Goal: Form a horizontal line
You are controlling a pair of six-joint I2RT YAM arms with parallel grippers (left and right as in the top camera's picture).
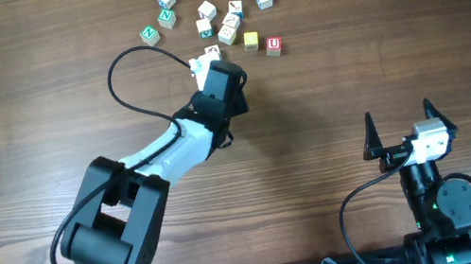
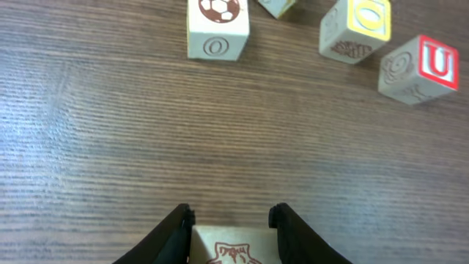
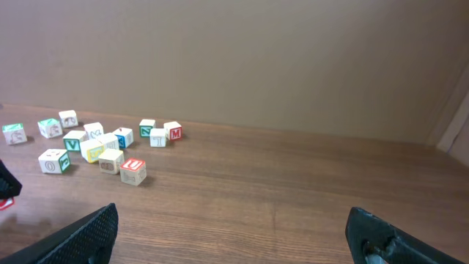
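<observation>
Within the left claw sits a pale, brown-pictured cube.

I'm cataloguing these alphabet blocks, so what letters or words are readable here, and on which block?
"U", red: top of the U cube.
"O", engraved: side of the soccer-ball cube.
"O", partly cropped: top of the yellow cube.
"N", green: two N cubes.
Unreadable: the held cube in the left hand, its picture cropped.
Other cubes: too small.

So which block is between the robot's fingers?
The brown-picture block, gripped by the left gripper. The ball block, yellow block and U block all lie loose ahead of it.
</observation>
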